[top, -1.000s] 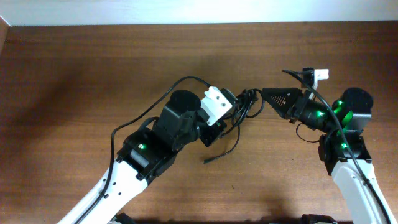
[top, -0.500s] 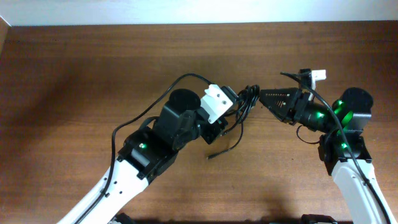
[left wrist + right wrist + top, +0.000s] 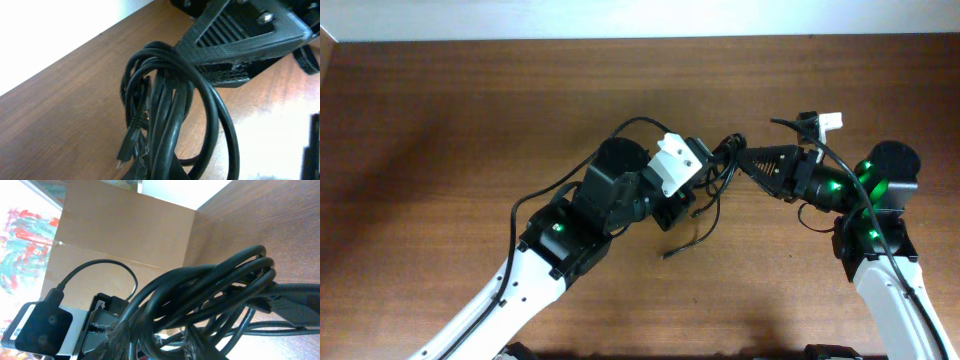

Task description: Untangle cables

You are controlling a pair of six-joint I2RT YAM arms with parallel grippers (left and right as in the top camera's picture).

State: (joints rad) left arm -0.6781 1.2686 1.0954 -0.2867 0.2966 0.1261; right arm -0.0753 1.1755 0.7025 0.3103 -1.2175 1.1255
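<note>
The cables [image 3: 723, 160] hang as one black knotted bundle between my two grippers, above the middle of the table. One loose end trails down to a plug [image 3: 668, 256] near the wood. My left gripper [image 3: 703, 172] is shut on the bundle's left side; in its wrist view the cables [image 3: 170, 100] rise from its jaws [image 3: 165, 170], and a small plug [image 3: 125, 150] dangles. My right gripper [image 3: 742, 160] holds the bundle from the right, its ribbed fingers [image 3: 240, 30] pushed into the loops. In the right wrist view several strands [image 3: 210, 290] fill the narrow gap between its jaws [image 3: 150, 337].
The brown wooden table [image 3: 470, 120] extends left and towards the back edge [image 3: 620, 40]. The left arm's own thicker wire [image 3: 630, 125] arcs over its wrist. A white part [image 3: 830, 120] sticks out behind the right gripper. A cardboard wall [image 3: 125, 230] stands beyond the table.
My left arm has shifted slightly right and back with the bundle. The right gripper's jaws widened, then narrowed again on the loops. The loose end swung a little to the right.
</note>
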